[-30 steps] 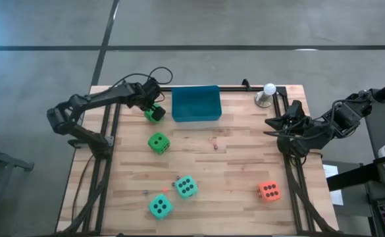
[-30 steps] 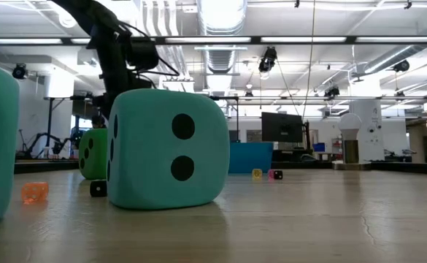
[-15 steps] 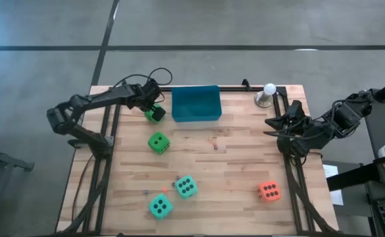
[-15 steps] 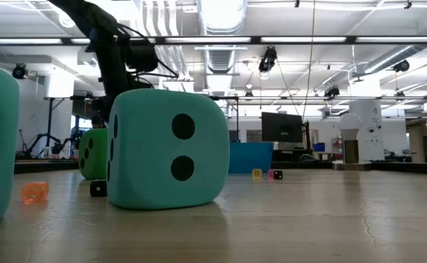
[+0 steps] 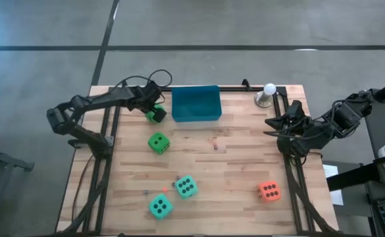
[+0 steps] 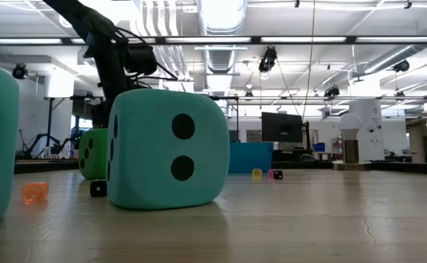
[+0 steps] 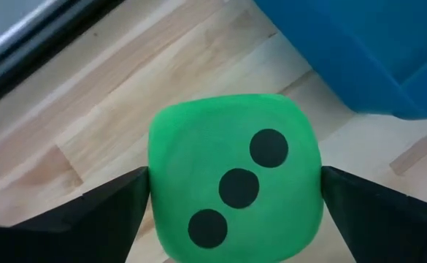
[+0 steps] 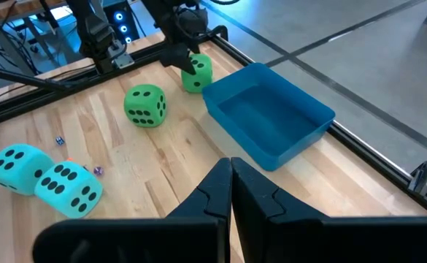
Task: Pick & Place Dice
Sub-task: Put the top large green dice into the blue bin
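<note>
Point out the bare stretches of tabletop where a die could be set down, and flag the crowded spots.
Bare wood lies between the blue tray and the orange-red die, and along the near right edge. Crowded: the near left, where two teal dice sit among tiny dice, and the tray's left side, where the left gripper straddles a green die.

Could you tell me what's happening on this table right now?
The left gripper is at a bright green die beside the blue tray, its fingers spread on either side of the die; whether it is lifted off the wood is unclear. The tray looks empty. Another green die, two teal dice and an orange-red die lie on the table. The right gripper waits shut at the table's right edge.
</note>
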{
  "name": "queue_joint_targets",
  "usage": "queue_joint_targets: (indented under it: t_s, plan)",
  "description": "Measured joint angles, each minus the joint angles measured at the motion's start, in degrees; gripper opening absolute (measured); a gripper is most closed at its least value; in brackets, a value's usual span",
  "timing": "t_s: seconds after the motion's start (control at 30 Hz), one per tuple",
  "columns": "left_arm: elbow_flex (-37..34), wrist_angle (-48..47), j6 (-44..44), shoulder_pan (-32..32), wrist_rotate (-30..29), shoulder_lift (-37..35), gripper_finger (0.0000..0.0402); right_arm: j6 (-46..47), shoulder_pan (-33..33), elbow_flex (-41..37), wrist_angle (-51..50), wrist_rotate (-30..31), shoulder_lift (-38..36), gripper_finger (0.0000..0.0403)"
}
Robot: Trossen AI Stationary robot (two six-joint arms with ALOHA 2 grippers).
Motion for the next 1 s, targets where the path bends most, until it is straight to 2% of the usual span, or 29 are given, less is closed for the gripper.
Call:
queue_joint_targets:
  t_s: [0.27, 1.0]
  plan:
    - [3.12, -3.46, 0.21, 0.03, -0.77, 0.04, 0.0398, 0.0, 0.0, 0.0, 0.0, -0.01, 0.0, 0.0008]
    - [1.76, -2.19, -1.61, -0.17, -1.21, 3.38, 0.0399, 0.0, 0.0, 0.0, 0.0, 0.01, 0.0, 0.0008]
